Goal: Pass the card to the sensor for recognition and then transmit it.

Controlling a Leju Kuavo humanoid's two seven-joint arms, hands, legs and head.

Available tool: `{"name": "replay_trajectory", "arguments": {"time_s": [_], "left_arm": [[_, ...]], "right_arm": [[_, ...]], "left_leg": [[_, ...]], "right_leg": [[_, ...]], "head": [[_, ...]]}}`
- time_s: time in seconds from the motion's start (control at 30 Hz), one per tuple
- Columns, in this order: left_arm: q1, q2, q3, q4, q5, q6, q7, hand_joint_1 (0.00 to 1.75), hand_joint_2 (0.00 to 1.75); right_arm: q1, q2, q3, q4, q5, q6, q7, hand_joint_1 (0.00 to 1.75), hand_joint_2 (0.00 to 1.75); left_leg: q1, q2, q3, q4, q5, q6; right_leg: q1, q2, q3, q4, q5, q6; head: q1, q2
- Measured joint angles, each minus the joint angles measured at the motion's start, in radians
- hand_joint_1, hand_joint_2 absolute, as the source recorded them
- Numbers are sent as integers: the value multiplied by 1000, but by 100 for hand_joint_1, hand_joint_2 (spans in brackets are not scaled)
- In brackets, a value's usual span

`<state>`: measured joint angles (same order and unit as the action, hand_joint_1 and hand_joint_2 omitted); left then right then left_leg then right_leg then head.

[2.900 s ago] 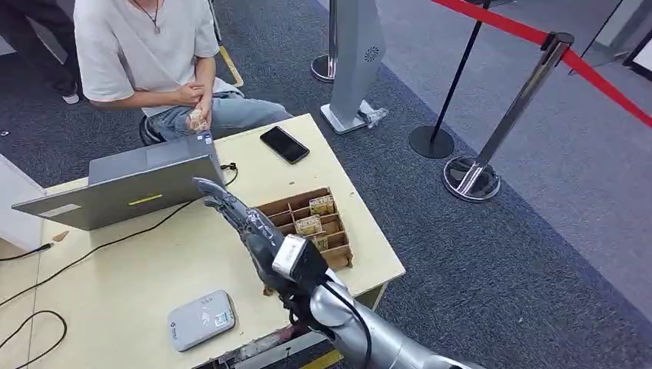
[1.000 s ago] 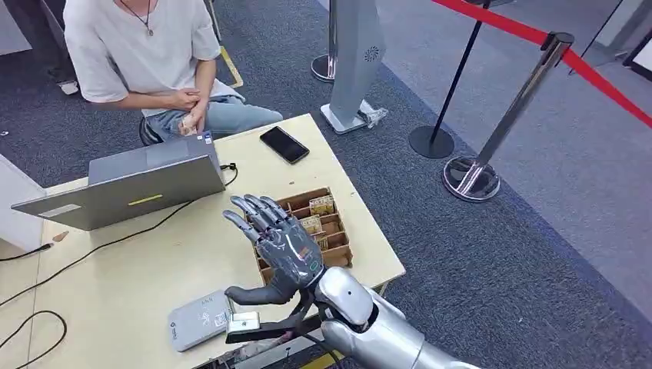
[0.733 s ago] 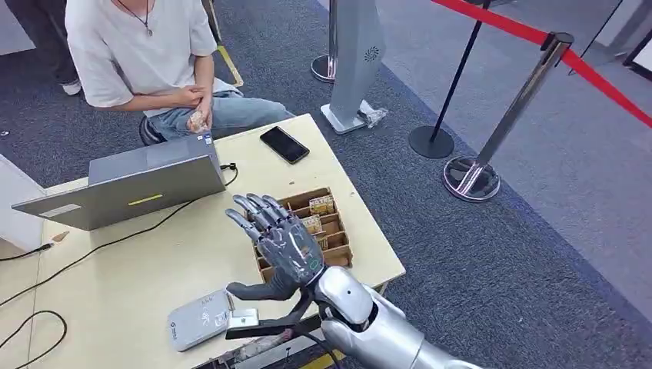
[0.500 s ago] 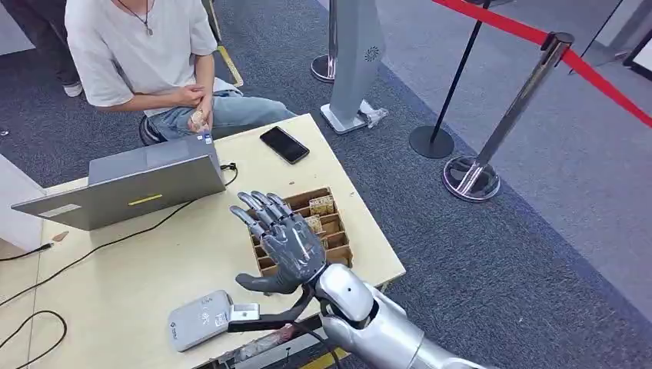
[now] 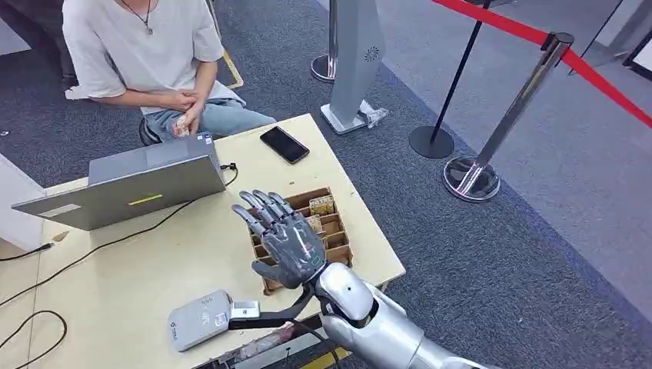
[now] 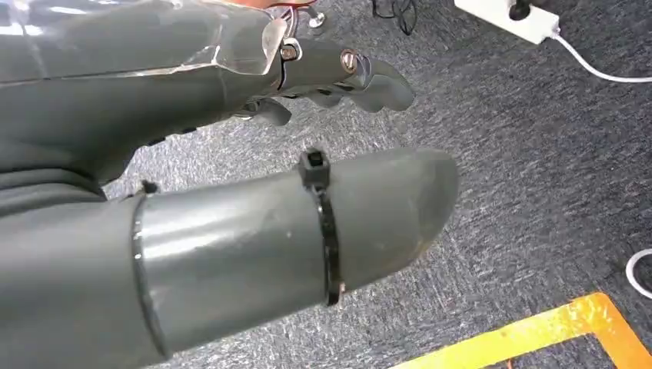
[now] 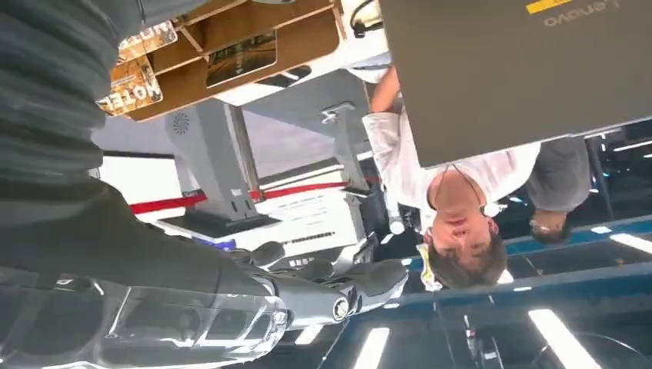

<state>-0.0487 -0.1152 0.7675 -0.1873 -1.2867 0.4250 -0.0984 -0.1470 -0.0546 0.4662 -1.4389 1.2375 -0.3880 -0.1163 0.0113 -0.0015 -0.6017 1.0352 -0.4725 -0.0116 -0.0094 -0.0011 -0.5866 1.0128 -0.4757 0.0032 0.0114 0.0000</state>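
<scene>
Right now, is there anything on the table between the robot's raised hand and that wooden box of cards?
Nothing visible blocks it. The right hand, open and empty, hovers right over the near side of the card box. The phone and laptop lie farther away.

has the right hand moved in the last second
Barely. The right hand has stayed almost in place over the wooden tray; only its thumb has moved in toward the palm, its fingers spread and holding nothing.

left hand | fingers apart | above grey carpet
</scene>
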Motion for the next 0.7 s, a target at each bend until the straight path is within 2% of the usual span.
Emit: {"name": "replay_trajectory", "arguments": {"time_s": [0.27,0.53,0.7], "left_arm": [[0,-2,0,0,-2,-5,-3,0,0],[0,-2,0,0,-1,-6,-2,0,0],[0,-3,0,0,-1,-14,-8,0,0]], "right_arm": [[-46,2,0,58,-4,37,9,0,175],[-151,37,0,195,-42,131,15,0,175],[-196,40,1,219,-120,235,-13,0,175]], "left_leg": [[0,0,0,0,0,0],[0,0,0,0,0,0],[0,0,0,0,0,0]], "right_leg": [[0,0,0,0,0,0],[0,0,0,0,0,0],[0,0,0,0,0,0]], "head": [[0,0],[0,0],[0,0]]}}
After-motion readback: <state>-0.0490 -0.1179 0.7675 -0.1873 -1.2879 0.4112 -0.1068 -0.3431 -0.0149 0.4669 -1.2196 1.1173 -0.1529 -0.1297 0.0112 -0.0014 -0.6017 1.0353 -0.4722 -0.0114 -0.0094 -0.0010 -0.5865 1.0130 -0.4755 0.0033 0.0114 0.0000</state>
